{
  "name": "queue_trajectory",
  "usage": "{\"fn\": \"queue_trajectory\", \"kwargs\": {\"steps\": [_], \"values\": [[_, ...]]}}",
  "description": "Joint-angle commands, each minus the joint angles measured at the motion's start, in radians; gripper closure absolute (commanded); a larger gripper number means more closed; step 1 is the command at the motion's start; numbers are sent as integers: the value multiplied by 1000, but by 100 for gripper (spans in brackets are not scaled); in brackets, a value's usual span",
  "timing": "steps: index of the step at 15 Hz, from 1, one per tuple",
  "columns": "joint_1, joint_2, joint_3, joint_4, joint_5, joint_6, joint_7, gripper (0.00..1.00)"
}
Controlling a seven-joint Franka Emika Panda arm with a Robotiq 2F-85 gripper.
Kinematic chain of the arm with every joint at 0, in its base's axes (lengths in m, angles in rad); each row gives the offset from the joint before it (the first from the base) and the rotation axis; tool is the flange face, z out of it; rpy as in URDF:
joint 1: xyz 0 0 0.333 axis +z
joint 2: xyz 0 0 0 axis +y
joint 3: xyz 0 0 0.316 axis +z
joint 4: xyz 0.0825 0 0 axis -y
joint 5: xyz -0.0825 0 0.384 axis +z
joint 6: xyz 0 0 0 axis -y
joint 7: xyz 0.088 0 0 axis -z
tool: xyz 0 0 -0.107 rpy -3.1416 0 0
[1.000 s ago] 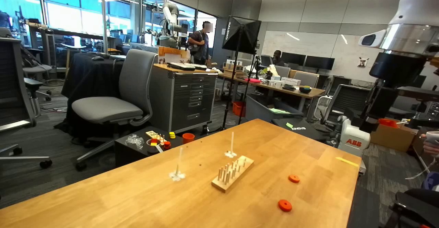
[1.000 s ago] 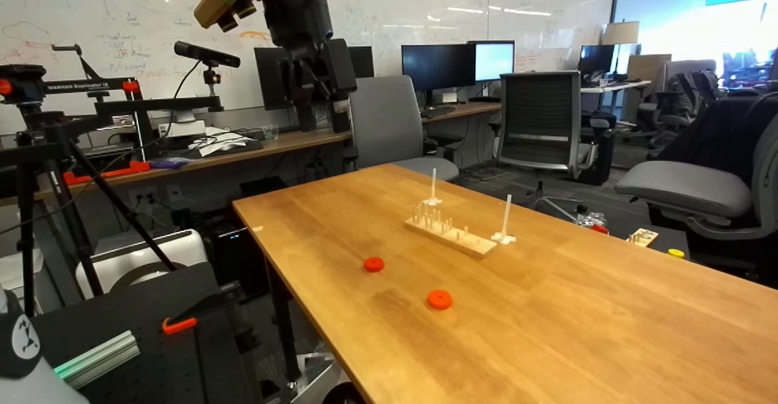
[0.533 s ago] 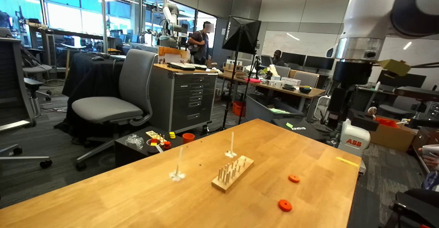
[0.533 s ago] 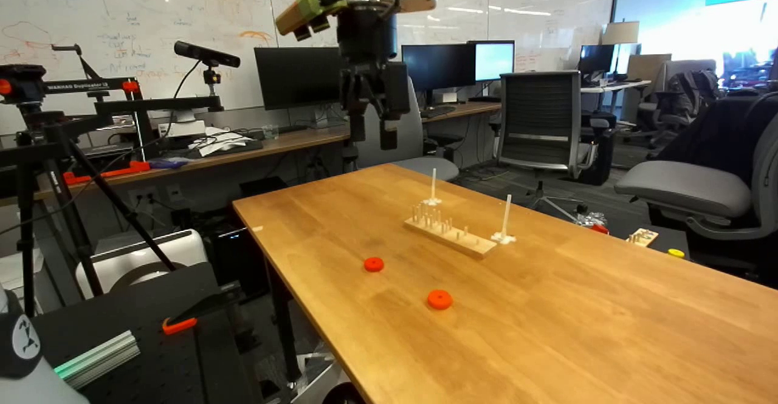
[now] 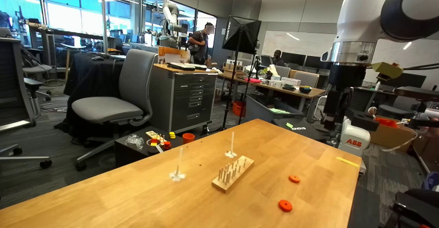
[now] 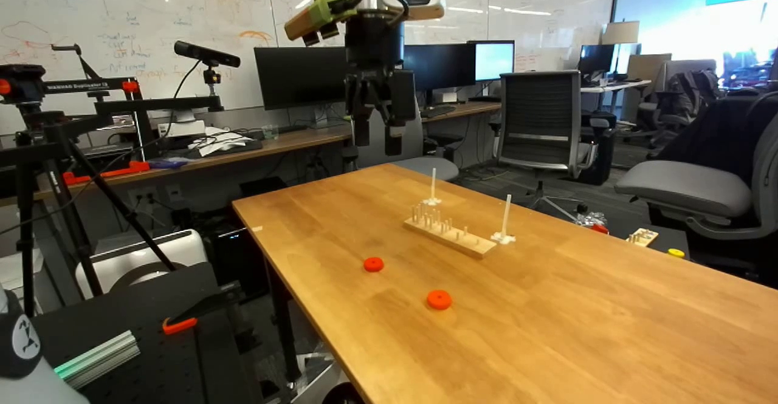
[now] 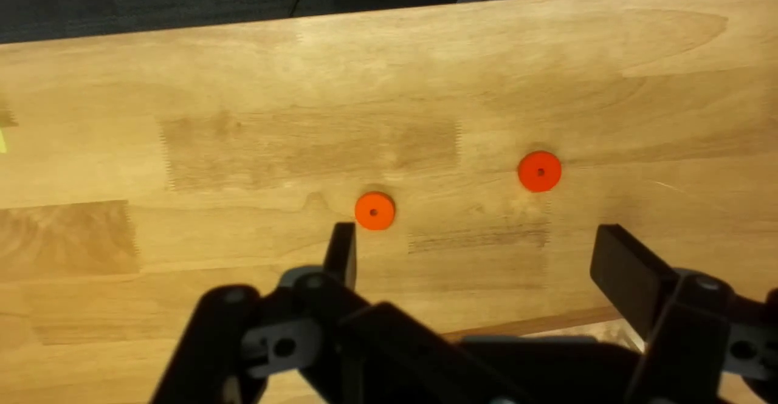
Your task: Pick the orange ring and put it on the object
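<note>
Two flat orange-red rings lie apart on the table. The more orange ring (image 7: 375, 211) is nearer the yellow tape and also shows in both exterior views (image 5: 294, 179) (image 6: 373, 264). The redder ring (image 7: 540, 172) also shows in both exterior views (image 5: 285, 205) (image 6: 439, 299). The pale wooden block (image 5: 233, 175) has several upright pegs and stands on the table, also in an exterior view (image 6: 450, 237). A pale strip low in the wrist view (image 7: 602, 331) seems to be its edge, mostly hidden by my gripper. My gripper (image 7: 477, 229) is open, empty and high above the table (image 6: 377, 140).
Two thin pale stick stands (image 5: 177, 173) (image 5: 232, 149) rise from the wooden table (image 5: 137, 200) beside the block. Yellow tape (image 5: 347, 162) lies near the table's edge. A low black box (image 5: 123, 156) with small parts stands beyond the table.
My gripper has moved left in an exterior view, right and lower in the opposite one, coming over the table. The rings and block have not moved.
</note>
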Motion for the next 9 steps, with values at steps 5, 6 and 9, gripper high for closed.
{"fn": "queue_trajectory", "kwargs": {"steps": [5, 6, 9], "values": [[-13, 223, -13, 103, -52, 128, 192, 0], [-16, 272, -25, 129, -59, 152, 218, 0], [-13, 395, -68, 199, -50, 191, 253, 0]]}}
